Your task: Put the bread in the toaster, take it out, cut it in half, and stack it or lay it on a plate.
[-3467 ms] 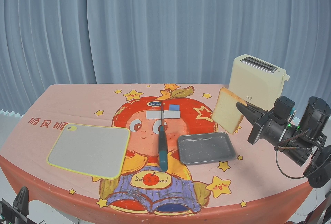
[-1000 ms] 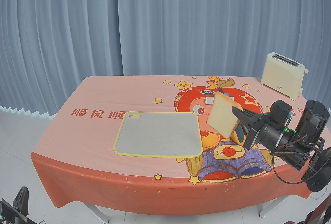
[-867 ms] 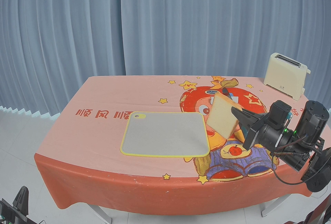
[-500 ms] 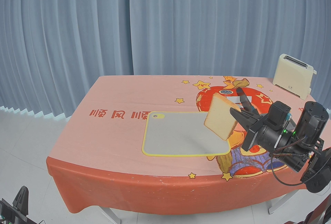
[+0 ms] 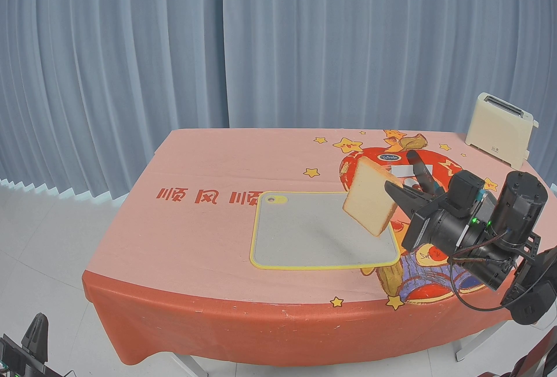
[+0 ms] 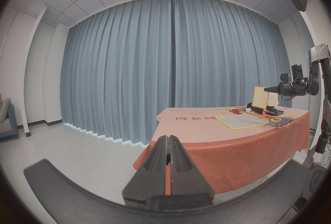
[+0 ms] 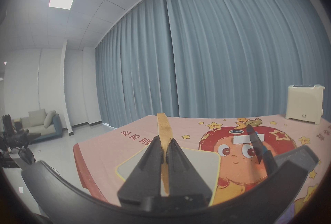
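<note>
The right gripper pinches the bread by its crust edge, upright above the right end of the cutting board; light, soft and crushable, it likely needs gentle pressure.

Black right arm, cylindrical joints, looping cable, tapered jaws.

tablecloth: matt cloth | cutting board: matt plastic | toaster: smooth plastic

Bread over cutting board's right end, toaster behind right.
</note>
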Robot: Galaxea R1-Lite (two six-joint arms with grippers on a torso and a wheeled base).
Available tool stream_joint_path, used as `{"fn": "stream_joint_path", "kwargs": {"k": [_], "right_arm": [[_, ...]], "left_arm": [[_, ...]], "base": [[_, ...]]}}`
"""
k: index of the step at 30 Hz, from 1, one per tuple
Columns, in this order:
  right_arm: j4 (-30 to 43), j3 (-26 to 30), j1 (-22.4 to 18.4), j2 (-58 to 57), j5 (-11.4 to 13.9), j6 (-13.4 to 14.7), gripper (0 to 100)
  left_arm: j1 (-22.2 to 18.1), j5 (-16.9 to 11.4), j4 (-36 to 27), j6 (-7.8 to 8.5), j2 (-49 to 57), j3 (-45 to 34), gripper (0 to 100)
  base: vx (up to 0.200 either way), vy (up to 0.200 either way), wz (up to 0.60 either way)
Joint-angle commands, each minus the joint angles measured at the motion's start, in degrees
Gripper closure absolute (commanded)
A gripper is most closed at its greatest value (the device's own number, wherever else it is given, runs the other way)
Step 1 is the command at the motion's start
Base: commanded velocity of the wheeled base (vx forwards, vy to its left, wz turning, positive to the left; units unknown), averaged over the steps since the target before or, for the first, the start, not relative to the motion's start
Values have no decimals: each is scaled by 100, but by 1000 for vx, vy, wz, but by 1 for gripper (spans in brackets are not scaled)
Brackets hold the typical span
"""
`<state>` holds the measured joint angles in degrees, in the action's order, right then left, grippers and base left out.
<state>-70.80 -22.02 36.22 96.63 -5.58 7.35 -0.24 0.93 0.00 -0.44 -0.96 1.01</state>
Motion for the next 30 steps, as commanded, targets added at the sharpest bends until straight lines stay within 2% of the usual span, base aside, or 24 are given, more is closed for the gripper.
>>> {"fn": "stream_joint_path", "kwargs": {"k": [1,4,10,19,23,24,25,27,30], "right_arm": [[-4,-31,78,84,-22,117,100],[-4,-48,78,154,-57,214,100],[-4,-154,105,391,-66,627,100],[-4,-391,237,831,-66,1656,100],[-4,-541,201,962,-57,2192,100],[-4,-655,219,998,-66,2447,100],[-4,-699,237,1006,-66,2561,100],[-4,-743,254,1068,-66,2772,100],[-4,-716,281,1226,-66,2824,100]], "left_arm": [[-2,4,0,-9,-9,-101,100],[-2,13,9,-26,-9,-101,100],[-2,-14,9,0,-9,-101,100],[-2,-22,9,0,-9,-101,100],[-2,-22,9,0,-9,-101,100],[-2,-22,9,0,-9,-101,100],[-2,-22,9,0,-9,-101,100],[-2,-22,9,0,-9,-101,100],[-2,-22,9,0,-9,-101,100]], "base": [[0,0,0],[0,0,0],[0,0,0],[0,0,0],[0,0,0],[0,0,0],[0,0,0],[0,0,0],[0,0,0]]}}
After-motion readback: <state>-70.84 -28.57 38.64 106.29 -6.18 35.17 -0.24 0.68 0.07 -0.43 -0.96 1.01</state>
